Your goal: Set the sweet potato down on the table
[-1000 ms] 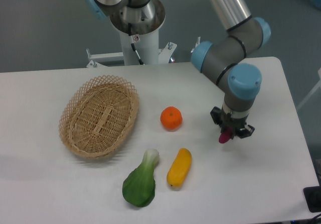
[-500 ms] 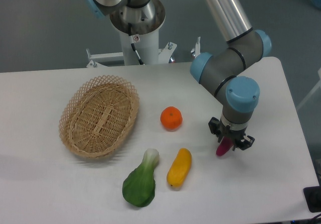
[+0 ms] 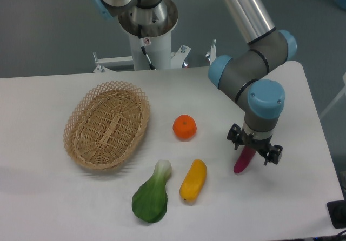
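The sweet potato (image 3: 244, 160) is a slim magenta tuber lying on the white table (image 3: 286, 203) at the right, tilted slightly, right of the yellow vegetable. My gripper (image 3: 254, 147) hangs directly over its upper end, pointing down. The black fingers (image 3: 274, 154) stand spread to either side of the tuber with gaps showing, so the gripper is open. The tuber's top end is hidden under the gripper body.
An oval wicker basket (image 3: 107, 125) stands at the left. A round orange fruit (image 3: 184, 127) sits mid-table, a yellow oblong vegetable (image 3: 193, 180) and a green bok choy (image 3: 152, 195) lie near the front. The robot base (image 3: 147, 30) is at the back.
The gripper moved slightly right with the sweet potato. Its fingers have spread apart, and the tuber now rests on the table.
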Action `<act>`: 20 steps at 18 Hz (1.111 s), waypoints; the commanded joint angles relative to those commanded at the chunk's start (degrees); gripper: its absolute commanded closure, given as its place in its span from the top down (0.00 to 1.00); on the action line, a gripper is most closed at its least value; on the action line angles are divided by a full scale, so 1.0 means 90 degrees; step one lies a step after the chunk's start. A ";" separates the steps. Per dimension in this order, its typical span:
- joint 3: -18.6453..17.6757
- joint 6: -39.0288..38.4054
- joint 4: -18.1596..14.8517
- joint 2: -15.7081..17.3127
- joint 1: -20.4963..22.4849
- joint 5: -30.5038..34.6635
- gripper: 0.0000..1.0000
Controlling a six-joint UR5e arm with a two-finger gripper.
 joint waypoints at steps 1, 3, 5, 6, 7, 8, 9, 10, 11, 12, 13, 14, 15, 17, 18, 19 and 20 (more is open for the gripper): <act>0.0010 0.0010 -0.0010 0.0049 0.0088 -0.0010 1.00; 0.0020 0.0155 -0.0020 0.0098 0.0244 -0.0068 1.00; 0.0001 0.0496 -0.0117 0.0224 0.0439 -0.0243 1.00; -0.0009 0.0643 -0.0224 0.0293 0.0547 -0.0380 1.00; -0.0009 0.0790 -0.0331 0.0361 0.0673 -0.0487 1.00; -0.0019 0.1004 -0.0448 0.0420 0.0781 -0.0527 1.00; -0.0029 0.1257 -0.0546 0.0469 0.0888 -0.0537 1.00; -0.0048 0.1501 -0.0644 0.0517 0.0986 -0.0537 1.00; -0.0058 0.1707 -0.0732 0.0576 0.1094 -0.0537 1.00; -0.0058 0.1873 -0.0800 0.0596 0.1182 -0.0537 1.00; -0.0068 0.1991 -0.0811 0.0615 0.1250 -0.0537 1.00; -0.0068 0.2118 -0.0830 0.0625 0.1309 -0.0537 1.00; -0.0068 0.2196 -0.0840 0.0635 0.1367 -0.0528 1.00; -0.0068 0.2411 -0.0840 0.0635 0.1465 -0.0527 1.00; -0.0078 0.2509 -0.0840 0.0645 0.1524 -0.0527 1.00; -0.0087 0.2597 -0.0840 0.0654 0.1563 -0.0527 1.00; -0.0107 0.2656 -0.0840 0.0674 0.1631 -0.0527 1.00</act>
